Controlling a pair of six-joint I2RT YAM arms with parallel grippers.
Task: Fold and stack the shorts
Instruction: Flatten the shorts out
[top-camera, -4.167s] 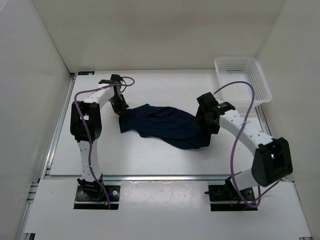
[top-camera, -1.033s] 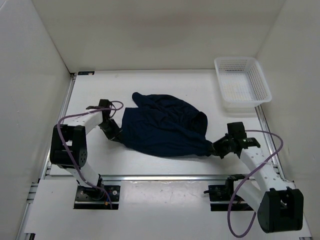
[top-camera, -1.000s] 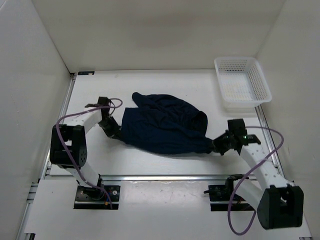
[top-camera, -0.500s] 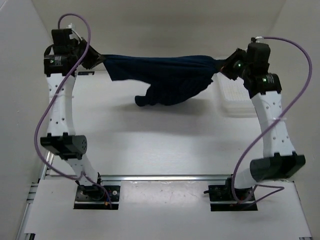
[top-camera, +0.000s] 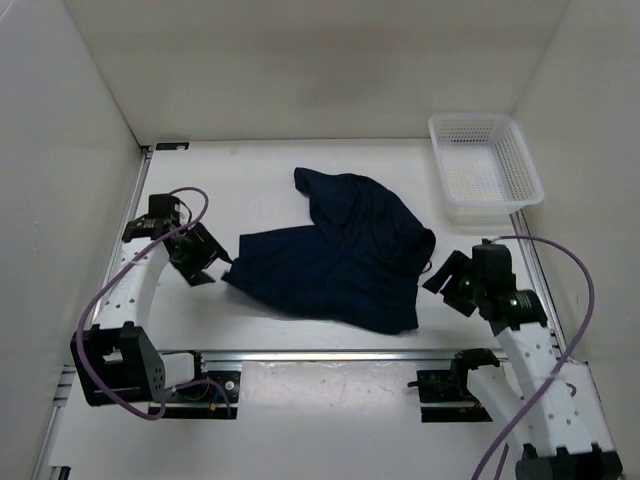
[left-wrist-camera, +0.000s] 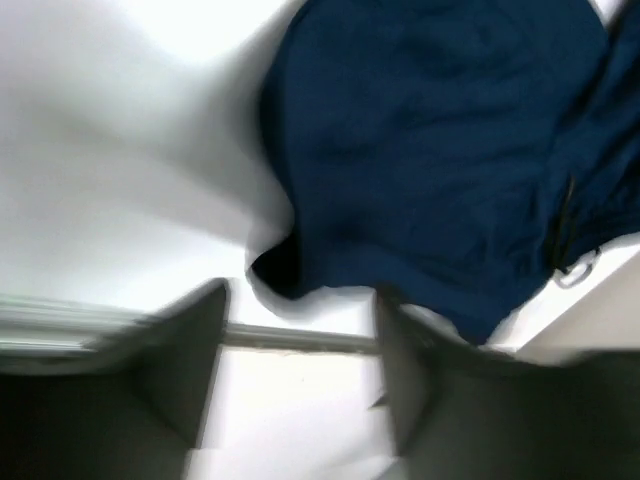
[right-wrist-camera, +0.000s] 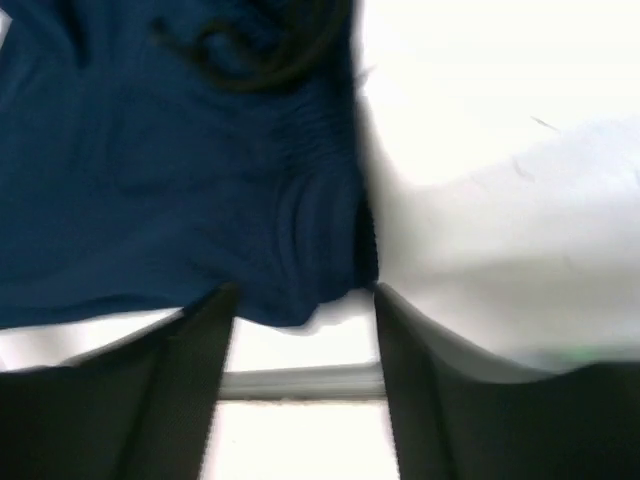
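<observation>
Both stand released now: left gripper (top-camera: 210, 264) and right gripper (top-camera: 441, 276), jaws parted and empty, sit low, no longer stretching the shorts (top-camera: 335, 268) up high. Cloth lies spread between them, edges just ahead of each jaw gap. Dark navy, rumpled; folding comes next, I judge.

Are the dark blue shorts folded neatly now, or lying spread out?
Spread out, not neatly folded: the shorts lie loose and wrinkled on the table, outside the basket.

Both wrist views are smeared by motion, and the shorts (left-wrist-camera: 430, 150) run off their edges.
</observation>
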